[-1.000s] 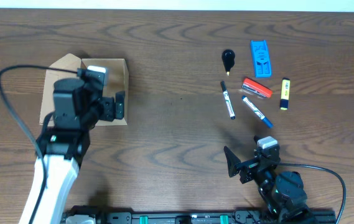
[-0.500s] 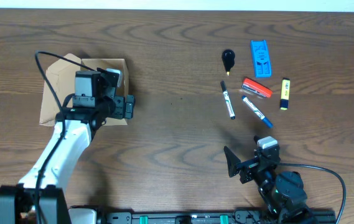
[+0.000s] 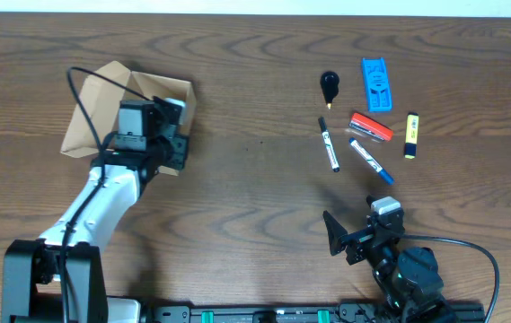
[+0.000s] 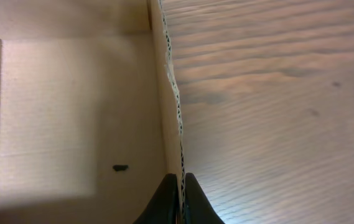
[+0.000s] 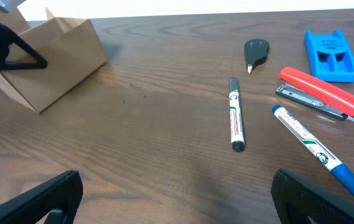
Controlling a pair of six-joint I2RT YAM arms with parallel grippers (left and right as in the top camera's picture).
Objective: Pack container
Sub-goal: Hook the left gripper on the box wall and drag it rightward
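Observation:
The container (image 3: 93,108) is a tan cardboard box at the table's left, its flap lid open to the left. My left gripper (image 3: 180,146) is shut on the box's right wall; in the left wrist view the two black fingertips (image 4: 181,179) pinch the corrugated edge of the wall (image 4: 172,93), with the bare box floor (image 4: 58,112) to their left. The box looks tilted. My right gripper (image 3: 358,226) stands open near the front edge; its jaws (image 5: 186,199) are wide apart over bare wood with nothing between them.
At the right lie a black-and-white marker (image 3: 330,145), a blue marker (image 3: 370,161), a red stapler (image 3: 371,126), a blue plastic piece (image 3: 377,84), a yellow highlighter (image 3: 410,135) and a small black rounded item (image 3: 329,85).
My left gripper moved right across the box, then shut on its right wall. The box has shifted and tipped. The right arm has not moved.

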